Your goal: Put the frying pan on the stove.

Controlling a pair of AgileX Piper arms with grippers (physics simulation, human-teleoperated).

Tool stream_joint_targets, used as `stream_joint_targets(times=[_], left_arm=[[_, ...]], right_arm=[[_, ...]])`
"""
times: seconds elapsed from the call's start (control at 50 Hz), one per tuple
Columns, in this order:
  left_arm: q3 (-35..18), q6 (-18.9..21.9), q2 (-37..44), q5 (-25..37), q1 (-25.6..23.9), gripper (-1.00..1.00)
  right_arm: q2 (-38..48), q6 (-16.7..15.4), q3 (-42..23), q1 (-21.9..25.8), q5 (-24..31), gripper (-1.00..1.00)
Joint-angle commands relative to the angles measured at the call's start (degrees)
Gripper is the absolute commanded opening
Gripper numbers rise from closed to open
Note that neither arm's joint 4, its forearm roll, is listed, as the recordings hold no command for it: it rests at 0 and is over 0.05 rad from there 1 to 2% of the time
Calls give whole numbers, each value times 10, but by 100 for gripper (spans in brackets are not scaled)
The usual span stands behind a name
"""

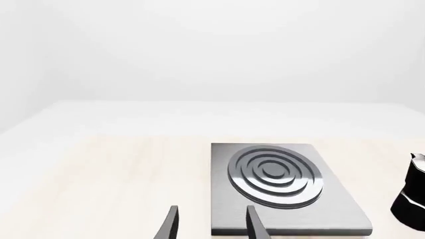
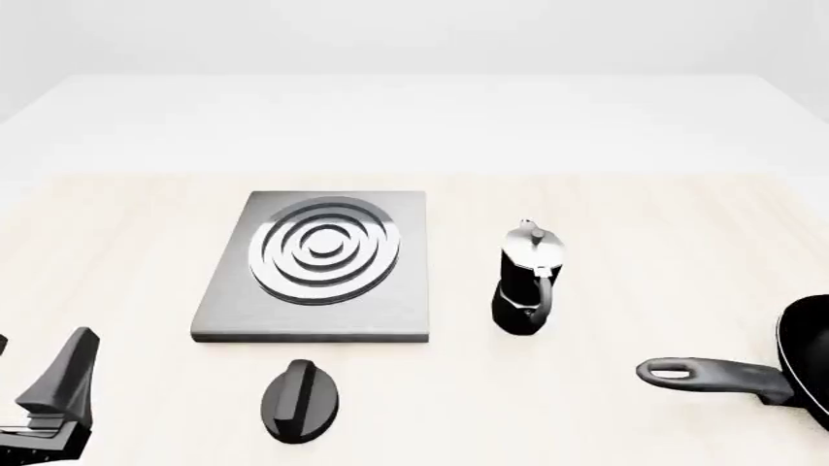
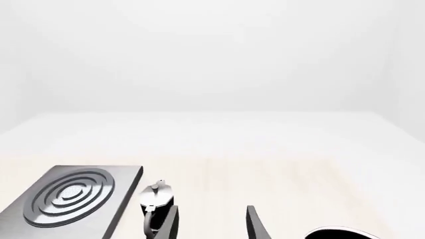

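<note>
The frying pan [image 2: 806, 361] lies at the desk's [image 2: 622, 204] right edge in the front view, partly out of frame, its long handle [image 2: 710, 376] pointing left toward the moka pot [image 2: 529, 280]. The stove [image 2: 321, 265] sits left of centre, bare, well apart from the pan. The right claw [image 3: 211, 222] hangs with fingers spread and empty, the pan's rim off to its right, so the right arm is likely the nearer. The left claw [image 1: 211, 224], also parted and empty, faces the stove.
</note>
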Motion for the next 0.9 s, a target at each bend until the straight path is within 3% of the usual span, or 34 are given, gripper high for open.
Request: stream_joint_targets(times=[0.02, 0.42, 0.66, 0.9], left_arm=[[0, 2, -1, 1, 0, 100], [1, 10, 0, 0, 4, 100], [2, 14, 4, -3, 6, 100], [0, 19, -1, 1, 5, 100]], right_arm=[[0, 4, -81, -10, 76, 100], [0, -2, -193, -28, 195, 100], [0, 5, -340, -20, 343, 100], [0, 22, -440, -12, 446, 100]])
